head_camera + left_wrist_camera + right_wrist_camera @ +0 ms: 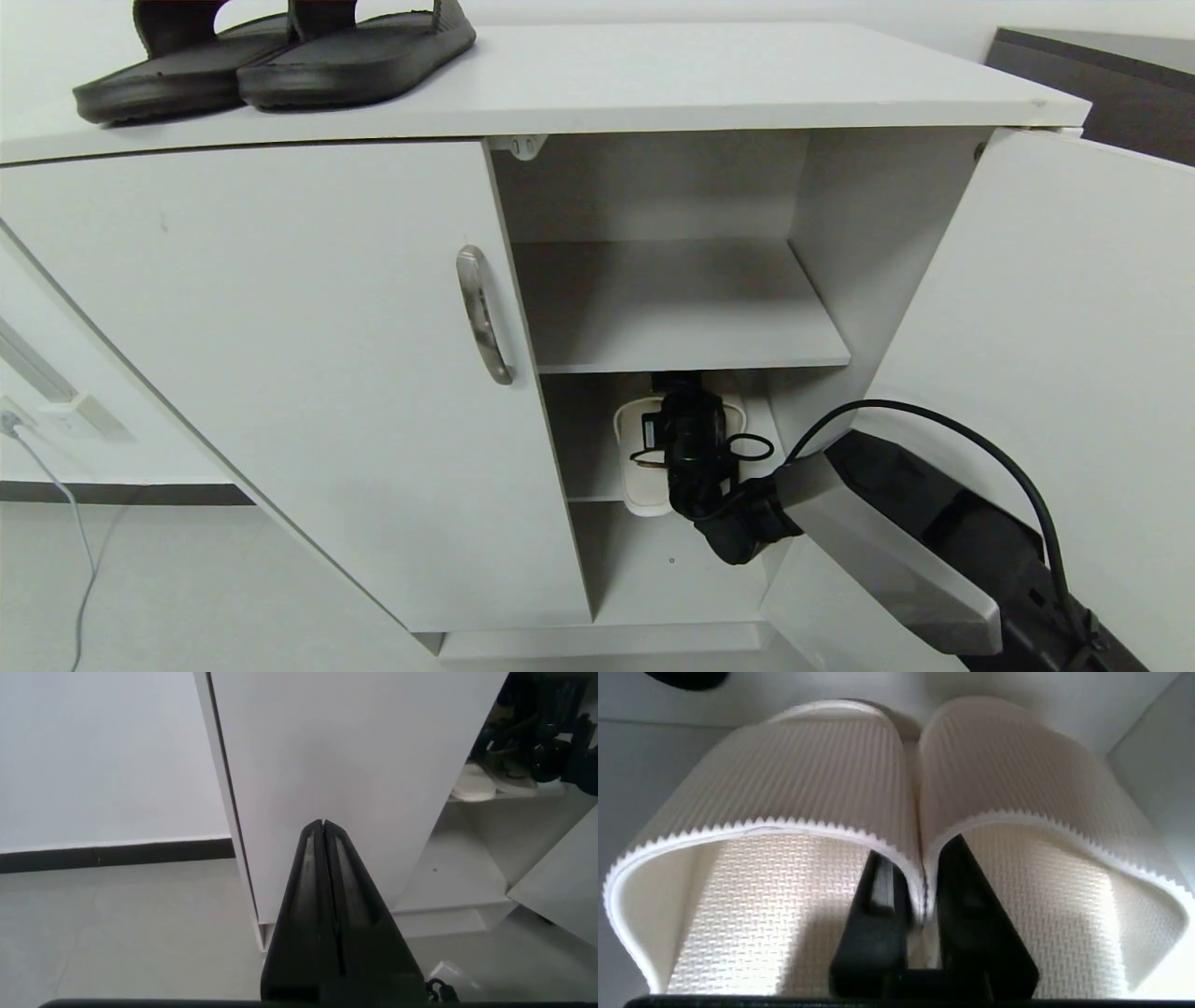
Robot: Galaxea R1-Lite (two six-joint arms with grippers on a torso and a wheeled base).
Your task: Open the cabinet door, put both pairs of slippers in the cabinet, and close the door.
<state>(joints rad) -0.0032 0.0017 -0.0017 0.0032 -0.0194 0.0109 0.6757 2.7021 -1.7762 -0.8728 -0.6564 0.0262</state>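
Observation:
A pair of black slippers lies on the top left of the white cabinet. The cabinet's right door stands open; its left door is closed, with a metal handle. Inside, below the upper shelf, sits a pair of white slippers, side by side. My right gripper is inside that compartment, slightly open around the two inner strap edges of the white slippers. My left gripper is shut and holds nothing, low before the closed door.
A wall socket with a cable is at the far left near the floor. Dark furniture stands behind the open door. The cabinet's bottom compartment lies under the white slippers. Open floor lies left of the cabinet.

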